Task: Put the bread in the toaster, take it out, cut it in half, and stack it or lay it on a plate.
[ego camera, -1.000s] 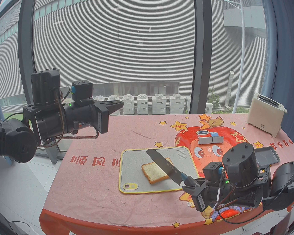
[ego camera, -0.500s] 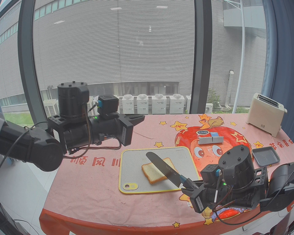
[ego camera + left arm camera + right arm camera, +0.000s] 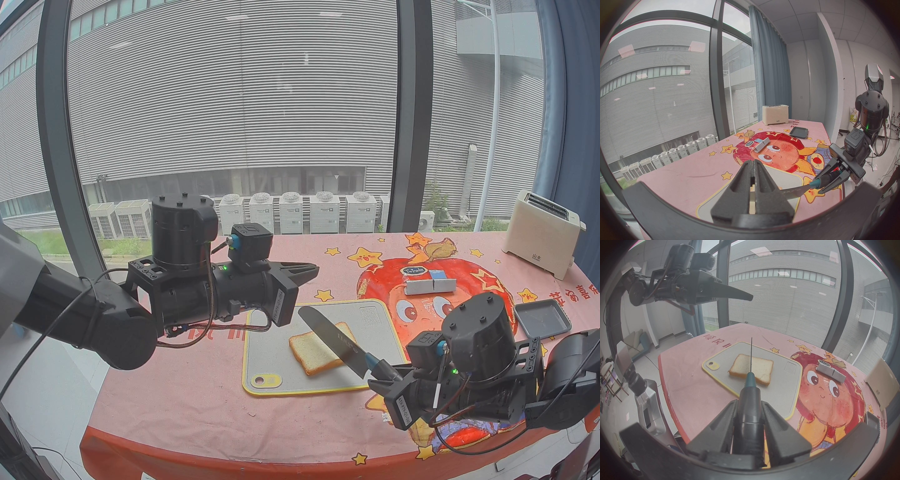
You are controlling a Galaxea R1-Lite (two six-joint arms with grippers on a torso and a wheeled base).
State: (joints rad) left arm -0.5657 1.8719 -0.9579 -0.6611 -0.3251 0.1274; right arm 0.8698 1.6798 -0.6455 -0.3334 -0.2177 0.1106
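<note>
A slice of toasted bread [image 3: 314,354] [image 3: 752,368] lies flat on the grey, yellow-edged cutting board [image 3: 269,340] [image 3: 784,387]. My right gripper [image 3: 382,374] [image 3: 749,402] is shut on the knife handle at the board's near right corner. The knife blade [image 3: 332,339] [image 3: 751,354] hangs edge-down over the middle of the bread. My left gripper [image 3: 310,270] [image 3: 753,164] hovers shut above the board's far left part, holding nothing, its tip pointing right. The cream toaster [image 3: 542,233] [image 3: 775,114] stands at the far right, and a dark plate [image 3: 542,319] [image 3: 799,132] lies in front of it.
A grey knife rest [image 3: 430,285] [image 3: 831,371] sits on the cartoon print behind the board. The pink tablecloth [image 3: 187,387] is bare left of and in front of the board. Windows run along the table's far side.
My left arm has swung right and down, from beyond the table's left edge to above the board. The right gripper with the knife has shifted slightly left.
</note>
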